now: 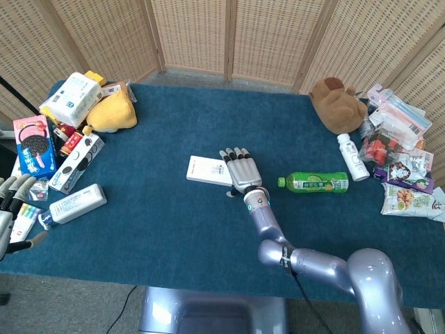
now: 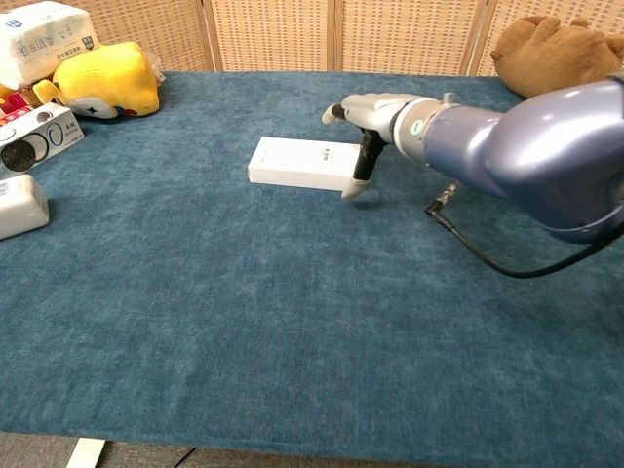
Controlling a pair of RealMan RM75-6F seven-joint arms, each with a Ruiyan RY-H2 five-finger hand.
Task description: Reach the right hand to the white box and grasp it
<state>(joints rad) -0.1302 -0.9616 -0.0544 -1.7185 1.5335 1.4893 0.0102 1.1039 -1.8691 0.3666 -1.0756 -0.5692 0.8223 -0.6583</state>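
The white box (image 1: 206, 170) lies flat near the middle of the blue table (image 1: 160, 229); the chest view shows its long near side (image 2: 297, 164). My right hand (image 1: 240, 170) is spread over the box's right end, fingers reaching across the top toward the far edge. Seen from the chest, this hand (image 2: 368, 119) has its thumb pointing down at the box's near right corner. The fingers are apart and not closed around the box. My left hand (image 1: 11, 209) hangs off the table's left front edge, fingers apart, holding nothing.
A green bottle (image 1: 314, 182) lies just right of my right hand. A brown plush (image 1: 337, 103), a white bottle (image 1: 352, 156) and snack packets (image 1: 407, 177) fill the right side. A yellow plush (image 2: 102, 83), boxes (image 1: 33, 145) and a white pack (image 1: 78, 202) crowd the left.
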